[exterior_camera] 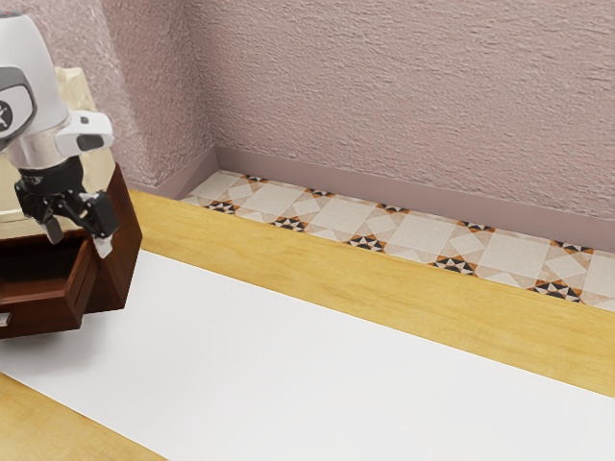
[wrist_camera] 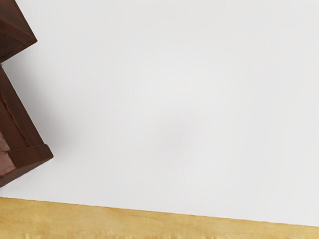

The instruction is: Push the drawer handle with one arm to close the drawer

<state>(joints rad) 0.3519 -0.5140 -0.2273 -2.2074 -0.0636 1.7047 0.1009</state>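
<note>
Drawer (exterior_camera: 48, 319) open, handle (exterior_camera: 4, 320) on its front

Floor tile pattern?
Cream tiles with dark star motifs edged in orange; best seen in the exterior view.

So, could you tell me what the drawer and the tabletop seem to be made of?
The drawer looks like dark reddish-brown wood with a slight sheen, judging by the grain streaks along its side. The tabletop seems to be pale yellow wood with visible grain, fairly smooth, though it could be a laminate.
</note>
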